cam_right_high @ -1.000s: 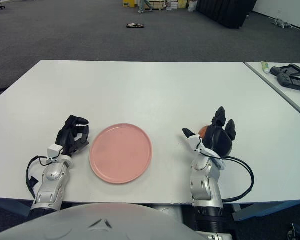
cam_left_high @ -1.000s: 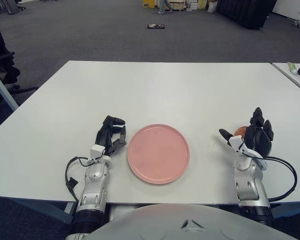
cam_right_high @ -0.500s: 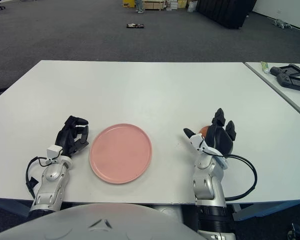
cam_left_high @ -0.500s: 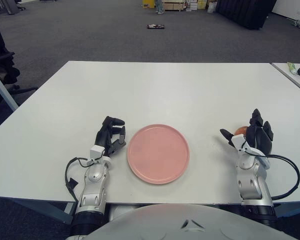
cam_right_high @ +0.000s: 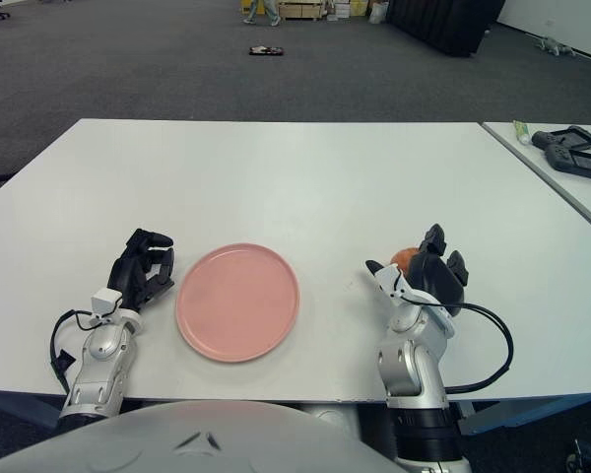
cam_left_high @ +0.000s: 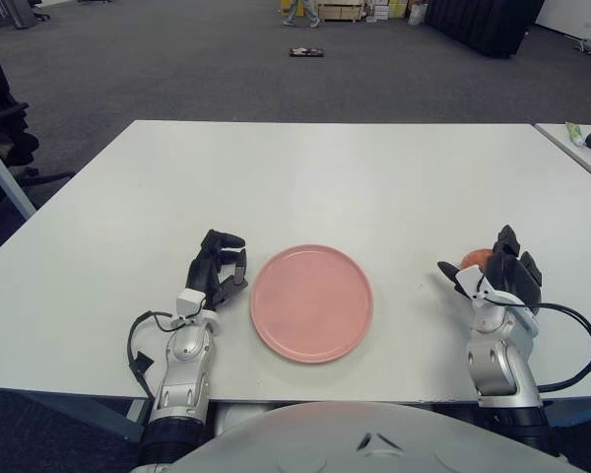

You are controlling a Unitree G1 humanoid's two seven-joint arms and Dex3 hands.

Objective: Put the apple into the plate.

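On white desk (cam_left_high: 374,187): right robot hand (cam_left_high: 500,279) loosely cupping round orange-red apple (cam_left_high: 474,259), unclenched; close fully before lifting toward flat round pink plate (cam_left_high: 312,302).

- Between your right hand (cam_left_high: 499,279) and the plate (cam_left_high: 312,303) you have a bare strip of white table (cam_left_high: 325,177), with nothing standing in the path.
- The apple (cam_left_high: 474,259) sits just behind that hand's fingers, mostly hidden by them; whether they touch it you cannot tell.
- Your left hand (cam_left_high: 216,270) rests just beside the plate's left rim, so that side is tight.
- The plate's surface is bare and open from above.
- A second table (cam_right_high: 561,158) at far right carries a controller (cam_right_high: 574,155), well apart.
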